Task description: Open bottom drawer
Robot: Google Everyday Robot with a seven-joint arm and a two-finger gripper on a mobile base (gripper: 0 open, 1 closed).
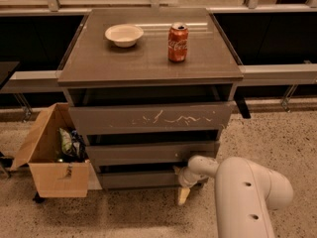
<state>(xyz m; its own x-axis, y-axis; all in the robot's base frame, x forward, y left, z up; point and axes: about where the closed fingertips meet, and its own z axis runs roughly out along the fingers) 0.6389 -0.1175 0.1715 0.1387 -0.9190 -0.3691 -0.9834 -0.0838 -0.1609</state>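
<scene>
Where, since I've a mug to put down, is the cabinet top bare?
The cabinet top is bare along its front edge, before the bowl and can, and right of the can. Crowded below: gripper at the bottom drawer's right end, box at its left.
</scene>
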